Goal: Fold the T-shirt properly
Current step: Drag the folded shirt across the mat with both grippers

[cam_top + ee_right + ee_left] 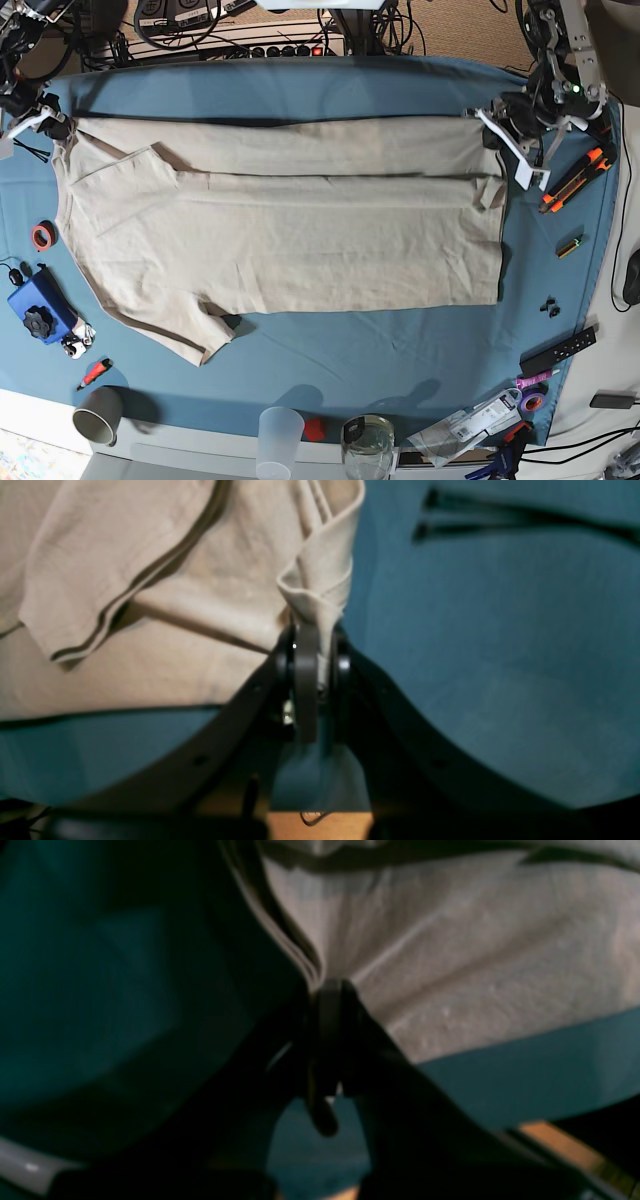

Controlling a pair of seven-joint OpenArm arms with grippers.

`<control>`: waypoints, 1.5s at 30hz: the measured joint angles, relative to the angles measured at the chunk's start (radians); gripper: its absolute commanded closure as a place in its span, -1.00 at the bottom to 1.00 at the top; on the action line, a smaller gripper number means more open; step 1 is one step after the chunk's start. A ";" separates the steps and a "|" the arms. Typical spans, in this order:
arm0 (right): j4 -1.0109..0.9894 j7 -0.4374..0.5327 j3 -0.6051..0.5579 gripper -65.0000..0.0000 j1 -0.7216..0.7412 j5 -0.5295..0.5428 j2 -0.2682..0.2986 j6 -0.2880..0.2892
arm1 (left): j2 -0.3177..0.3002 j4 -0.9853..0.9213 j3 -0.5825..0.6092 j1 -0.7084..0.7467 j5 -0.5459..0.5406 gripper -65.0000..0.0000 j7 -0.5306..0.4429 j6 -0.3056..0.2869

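Observation:
The beige T-shirt [300, 240] lies spread across the teal table cloth [400, 350], its far edge doubled over toward the middle. One short sleeve [190, 335] sticks out at the near left. My left gripper [487, 120] is at the shirt's far right corner, shut on a pinch of layered fabric [300, 950]; the wrist view shows the left gripper [331, 987] clamped on that edge. My right gripper [52, 125] is at the far left corner. In its wrist view the right gripper [316, 640] is shut on a bunched fold of the T-shirt [320, 580], with a sleeve [100, 580] beside it.
A blue device [38, 310] and a red tape ring [42, 236] lie at the left edge. A paper cup [98, 413], a clear cup [280, 435] and a glass jar [368, 445] stand along the front. Orange tools [575, 175] and a black remote [558, 350] lie at the right.

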 measured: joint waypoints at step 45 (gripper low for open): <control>0.000 -0.127 0.106 0.51 -0.085 0.274 0.086 0.000 | -0.001 0.133 -0.175 0.165 -0.077 0.15 -0.005 -0.056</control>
